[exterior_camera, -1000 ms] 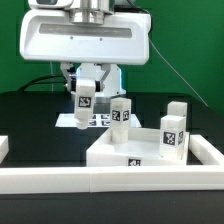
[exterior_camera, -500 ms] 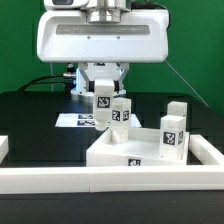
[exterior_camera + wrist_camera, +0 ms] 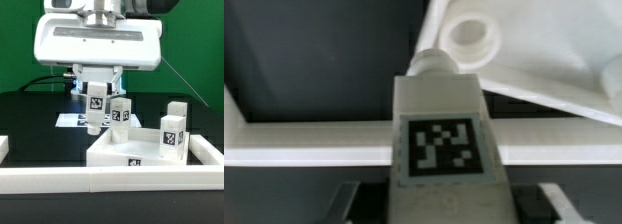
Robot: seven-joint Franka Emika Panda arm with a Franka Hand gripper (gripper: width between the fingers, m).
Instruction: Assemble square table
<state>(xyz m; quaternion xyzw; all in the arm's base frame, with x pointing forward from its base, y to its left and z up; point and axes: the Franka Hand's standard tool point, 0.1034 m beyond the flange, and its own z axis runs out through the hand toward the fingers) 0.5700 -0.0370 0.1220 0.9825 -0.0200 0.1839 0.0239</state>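
Fingers (image 3: pixel 96 92) hold leg (image 3: pixel 96 108) upright, tip down.

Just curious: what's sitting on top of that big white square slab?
Three white tagged legs stand on the square slab: one near the carried leg, two toward the exterior view's right. The slab's surface behind them is hidden.

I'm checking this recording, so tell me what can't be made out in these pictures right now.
- Gripper fingertips: exterior view, hidden behind the held leg.
- Marker board: exterior view, partly hidden by the held leg, tags too small.
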